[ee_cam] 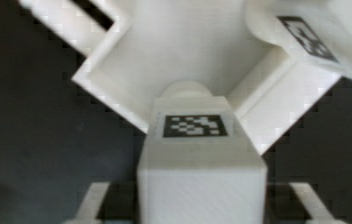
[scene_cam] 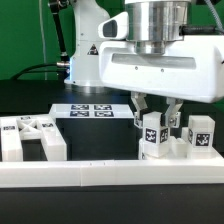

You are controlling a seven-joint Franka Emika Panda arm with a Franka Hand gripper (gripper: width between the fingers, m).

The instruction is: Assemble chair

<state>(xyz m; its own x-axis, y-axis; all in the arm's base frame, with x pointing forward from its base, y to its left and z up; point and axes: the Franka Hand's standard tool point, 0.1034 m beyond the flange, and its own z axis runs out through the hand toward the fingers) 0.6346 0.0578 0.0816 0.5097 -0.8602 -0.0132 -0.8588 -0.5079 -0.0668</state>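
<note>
Worktop is what we take in first: black and matte, running under everything. A green backdrop closes the room off on the exterior view's left. The white arm fills the upper middle and right.

Well off to the exterior view's left of the claw, we see a cluster of chair pieces. They are chunky white slabs and bars lying flat on the worktop, with black-and-white square tags on their upper faces. Behind the claw and to its exterior-view left, the marker board lies flat. In front of the claw a long plain white rail runs across the whole scene.

Between the claw's fingers stands a post, white, square-sided and upright, with a tag facing the exterior camera. The claw is clenched on this post, one finger on either side of its upper end. In the wrist view we see the same post from above, a small checkered tag on its face. Beyond it lie angled white parts, one of them also tagged.

Just to the exterior view's right of the claw, apart from it, stands a second tagged block, also white and upright.
</note>
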